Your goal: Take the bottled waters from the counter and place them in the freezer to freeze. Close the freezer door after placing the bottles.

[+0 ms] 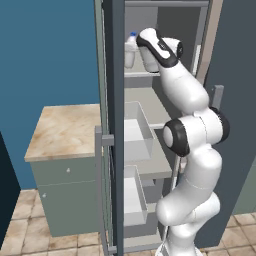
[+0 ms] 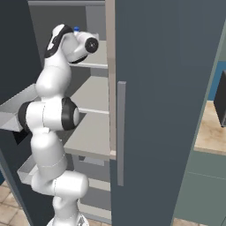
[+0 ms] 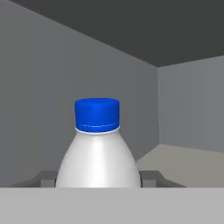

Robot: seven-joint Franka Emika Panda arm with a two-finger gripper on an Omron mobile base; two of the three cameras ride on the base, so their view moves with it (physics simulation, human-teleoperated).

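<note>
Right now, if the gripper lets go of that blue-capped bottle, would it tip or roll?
Probably neither: the bottle looks upright, wide-bodied under a narrow blue cap, over a flat freezer shelf. Knocked over, its round body would likely roll. The smooth plastic may be slippery between the fingers.

bottle [image 3: 98,162]: white, blue cap | freezer [image 1: 145,95]: grey inside | freezer door [image 2: 167,110]: dark grey

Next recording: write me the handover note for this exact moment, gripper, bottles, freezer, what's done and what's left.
Gripper: shut on the blue-capped bottle, reached onto the freezer's top shelf.
Bottle: upright, inside the compartment; whether it rests on the shelf can't be told.
Freezer door: open.
Done: blue-capped bottle carried into the freezer.
Left: release it, withdraw the arm, fetch any bottle still on the counter, close the door.
</note>
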